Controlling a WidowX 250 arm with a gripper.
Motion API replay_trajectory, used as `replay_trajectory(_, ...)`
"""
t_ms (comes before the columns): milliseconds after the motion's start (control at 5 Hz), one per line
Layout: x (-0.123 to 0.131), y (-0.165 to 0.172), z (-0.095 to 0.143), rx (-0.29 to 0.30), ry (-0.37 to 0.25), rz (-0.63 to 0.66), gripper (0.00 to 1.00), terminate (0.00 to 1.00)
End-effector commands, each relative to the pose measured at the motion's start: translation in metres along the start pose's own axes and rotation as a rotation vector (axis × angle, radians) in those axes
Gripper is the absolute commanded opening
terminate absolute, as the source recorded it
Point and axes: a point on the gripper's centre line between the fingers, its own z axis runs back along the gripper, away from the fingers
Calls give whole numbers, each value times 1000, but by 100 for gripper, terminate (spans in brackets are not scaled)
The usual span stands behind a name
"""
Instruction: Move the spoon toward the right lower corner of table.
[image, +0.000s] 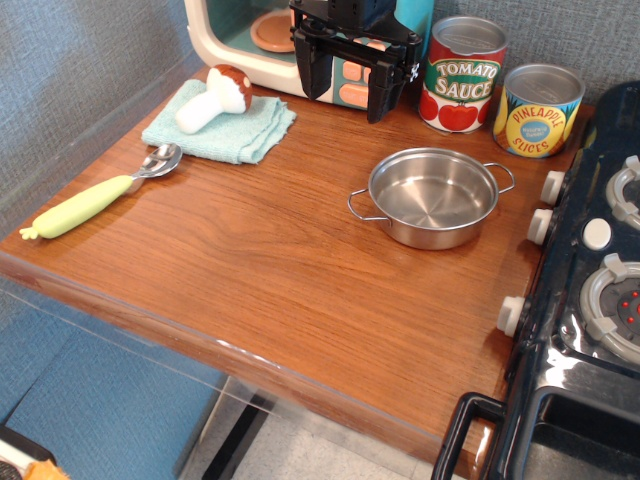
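Table (270, 270) mostly clear: my gripper (350, 85) hangs wide open, so grab spoon (100, 195) mid-handle, route around pot (432, 197).

I see spoon (100, 193) at table's (260, 270) left edge, mushroom (215, 97) on cloth (245, 130) behind it, pot (432, 197) centre-right, two cans (462, 74) upper right, stove (590, 300) far right, gripper (348, 98) top centre.

1. The gripper (352, 85) is matte black, built from blocky angular parts
2. Two flat, broad black fingers (312, 72) taper slightly toward squared tips
3. A dark boxy housing sits above them, its top cut off by the frame edge
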Motion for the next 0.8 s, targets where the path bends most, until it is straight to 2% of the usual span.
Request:
replay_trajectory(0,0,0,0,0,0,0,100,0)
replay_trajectory(200,-15,35,-9,95,54,61,100,0)
replay_trajectory(400,-23,54,-8,58,55,106,100,0)
replay_trajectory(600,-44,90,-3,104,37,79,100,0)
